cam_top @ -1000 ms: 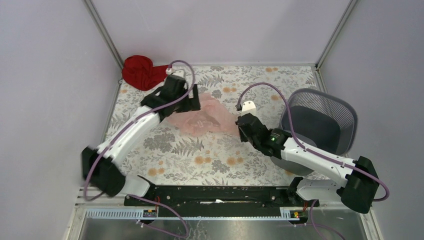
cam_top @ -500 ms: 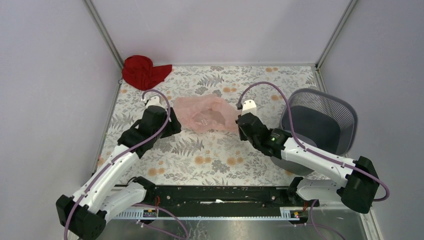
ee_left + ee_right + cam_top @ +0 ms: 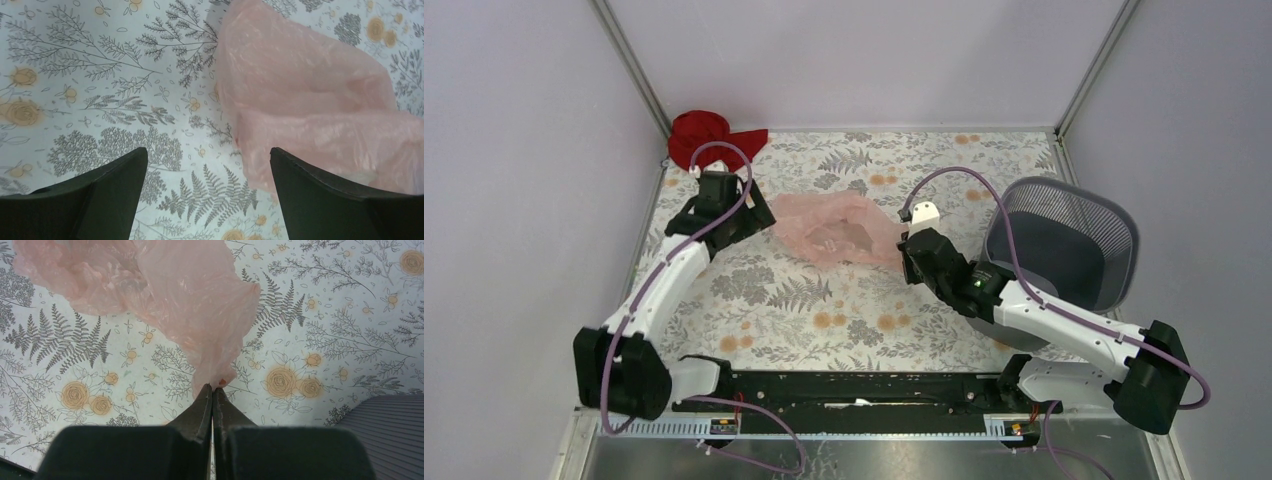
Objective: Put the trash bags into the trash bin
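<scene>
**A:** Where is the bag?

**B:** You've got the bag lying crumpled on the flowered surface, toward the back and near the middle. The bin sits at the right edge, and none of the bag is in it.

**A:** And my right side?

**B:** Your right fingers are pressed together on the bag's near right corner. A twisted tip of pink film is pinched at their ends, and the rest spreads away across the surface.

**A:** The left?

**B:** Your left fingers are spread wide with nothing between them, well above the surface at the bag's left edge. One finger is right by the film, but I can't tell if it touches.

**A:** Anything else out there?

**B:** A red cloth in the back left corner, apart from the bag.
</scene>
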